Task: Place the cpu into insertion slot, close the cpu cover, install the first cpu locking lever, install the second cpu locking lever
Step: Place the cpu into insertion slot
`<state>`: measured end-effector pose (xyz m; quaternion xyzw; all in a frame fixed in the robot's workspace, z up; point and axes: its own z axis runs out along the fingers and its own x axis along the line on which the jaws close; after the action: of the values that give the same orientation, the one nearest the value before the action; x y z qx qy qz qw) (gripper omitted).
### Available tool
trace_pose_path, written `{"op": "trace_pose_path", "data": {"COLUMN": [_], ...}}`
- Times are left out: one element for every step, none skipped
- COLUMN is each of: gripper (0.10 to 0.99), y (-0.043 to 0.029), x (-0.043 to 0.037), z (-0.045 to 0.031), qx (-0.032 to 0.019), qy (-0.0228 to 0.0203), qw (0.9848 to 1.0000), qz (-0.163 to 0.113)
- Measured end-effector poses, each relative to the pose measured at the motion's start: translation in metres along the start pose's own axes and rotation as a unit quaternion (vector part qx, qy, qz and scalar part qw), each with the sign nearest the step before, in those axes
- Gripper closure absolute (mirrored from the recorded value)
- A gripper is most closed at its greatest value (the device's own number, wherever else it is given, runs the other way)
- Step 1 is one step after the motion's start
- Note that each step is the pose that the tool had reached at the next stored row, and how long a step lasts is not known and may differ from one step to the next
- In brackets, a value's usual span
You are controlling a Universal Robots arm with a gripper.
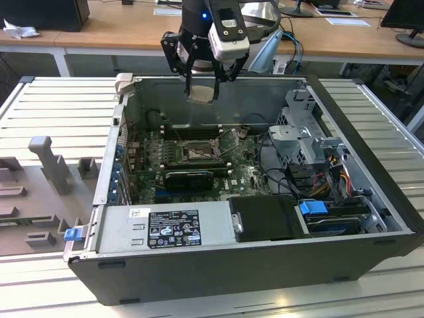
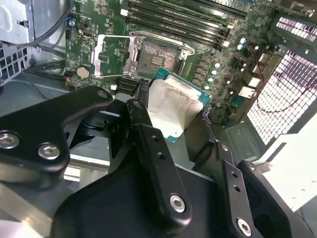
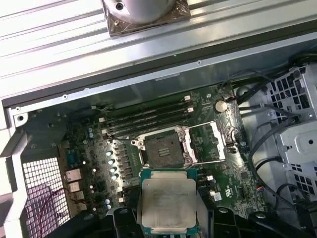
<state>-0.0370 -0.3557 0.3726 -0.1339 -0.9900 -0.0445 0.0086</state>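
Exterior view: an open computer case (image 1: 265, 265) lies on the slatted worktop (image 1: 59, 106), with its green board (image 1: 246, 173) exposed. The gripper (image 1: 201, 91) hangs over the case's far wall, at about 12 o'clock from the slot (image 1: 197, 153) and well above it. Its fingers (image 1: 187, 83) are clamped on two opposite edges of the cpu (image 1: 201, 94).

The slot is bare. In the first wrist view the cover (image 3: 209, 141) lies open beside the slot (image 3: 162, 150), so the way in looks clear. The cpu (image 3: 168, 201) has its silvery top facing up. It is slightly oblong, and its edges run about parallel to the slot's.

Judgement: placing it well calls for a level, straight descent with the edges squared and the corners matched to the slot. It should be released without pressing, since the contacts would likely bend easily.
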Motion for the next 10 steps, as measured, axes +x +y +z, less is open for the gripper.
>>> {"op": "trace_pose_path", "data": {"gripper": [0.557, 0.557, 0.557, 0.557, 0.557, 0.557, 0.557, 0.557, 0.557, 0.557], "y": [0.0, 0.0, 0.0, 0.0, 0.0, 0.0001, 0.0001, 0.0001, 0.0001, 0.0001], "x": [0.0, -0.0001, -0.0001, -0.0001, -0.0002, -0.0003, -0.0003, -0.0004, -0.0004, -0.0004], "z": [0.0, 0.0, 0.0, 0.0001, 0.0001, 0.0001, 0.0001, 0.0001, 0.0001, 0.0001], "qx": [-0.0001, -0.0003, -0.0004, -0.0005, -0.0007, -0.0008, -0.001, -0.0011, -0.0012, -0.0013], "qy": [-0.0005, -0.0008, -0.0011, -0.0015, -0.002, -0.0024, -0.0029, -0.0033, -0.0036, -0.0039], "qw": [1.0, 1.0, 0.9999, 0.9998, 0.9997, 0.9996, 0.9994, 0.9993, 0.9991, 0.999], "qz": [0.005, 0.01, 0.013, 0.018, 0.024, 0.028, 0.034, 0.038, 0.041, 0.045]}}
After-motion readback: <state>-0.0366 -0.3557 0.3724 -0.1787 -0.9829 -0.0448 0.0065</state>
